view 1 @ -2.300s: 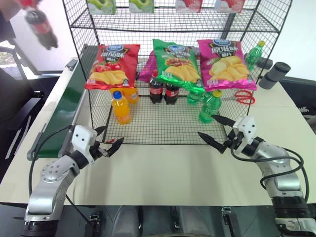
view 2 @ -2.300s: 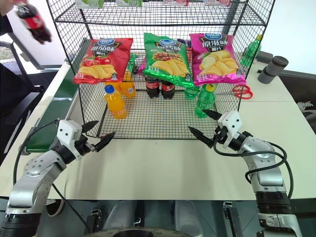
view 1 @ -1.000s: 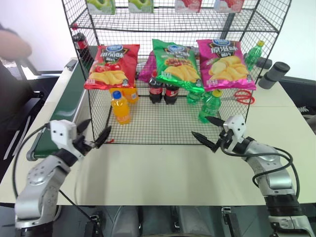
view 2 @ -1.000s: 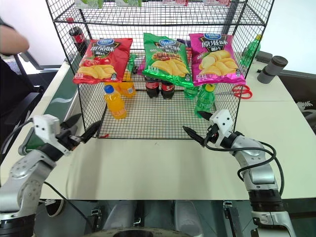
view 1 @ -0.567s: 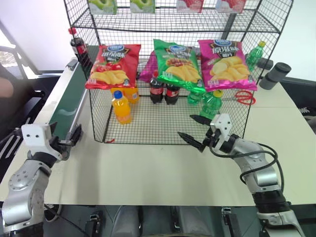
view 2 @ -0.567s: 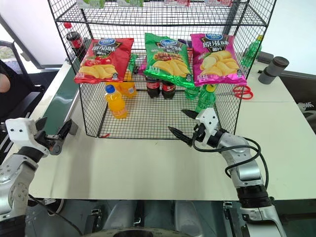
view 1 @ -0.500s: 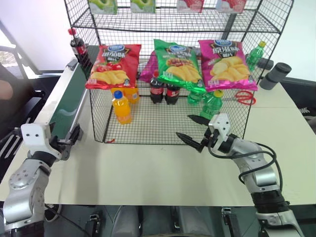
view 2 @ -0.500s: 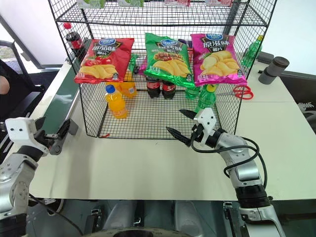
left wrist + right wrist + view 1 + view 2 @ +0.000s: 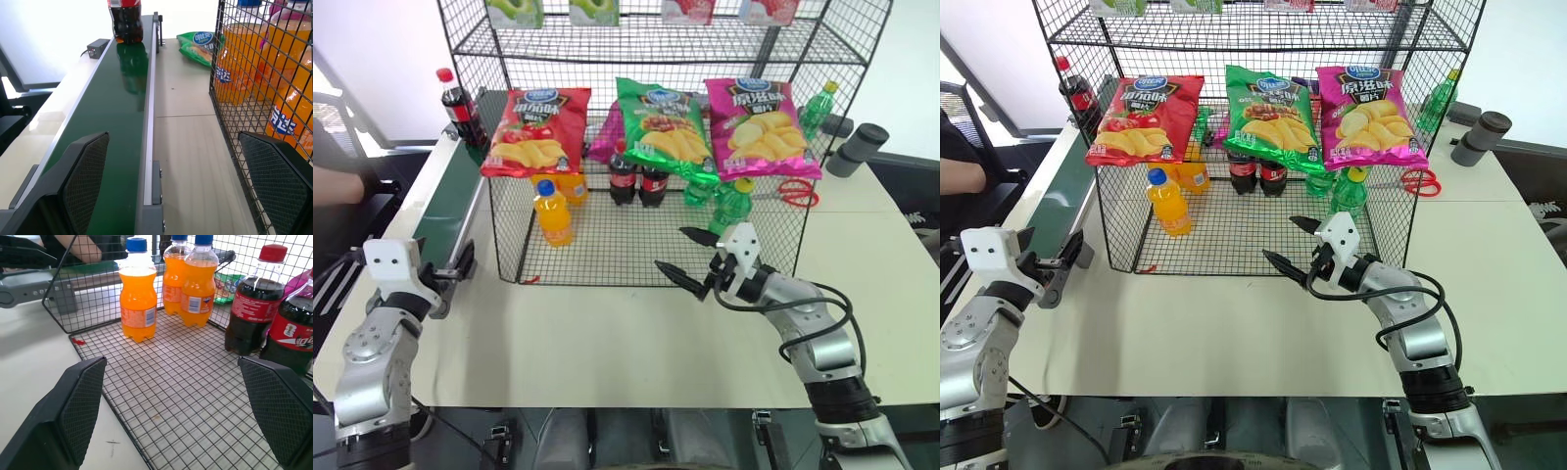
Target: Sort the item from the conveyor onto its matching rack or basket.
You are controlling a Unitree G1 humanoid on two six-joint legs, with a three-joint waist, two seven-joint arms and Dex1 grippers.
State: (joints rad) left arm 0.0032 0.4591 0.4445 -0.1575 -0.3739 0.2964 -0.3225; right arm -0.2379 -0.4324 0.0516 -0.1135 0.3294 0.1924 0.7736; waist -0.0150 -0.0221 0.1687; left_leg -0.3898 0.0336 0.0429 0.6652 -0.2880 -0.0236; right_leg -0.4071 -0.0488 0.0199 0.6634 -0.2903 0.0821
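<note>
Beside the conveyor [image 9: 445,211], left end effector [image 9: 445,279] level, seemingly wide-jawed.

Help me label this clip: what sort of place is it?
Probably a mock shop set up for sorting practice: a wire rack hung with crisp bags, soft drinks in its basket, and a conveyor carrying a cola bottle alongside.

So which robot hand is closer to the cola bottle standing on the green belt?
The left. The left gripper sits at the near end of the conveyor, the cola bottle at its far end. The right gripper is across the table, by the rack.
</note>
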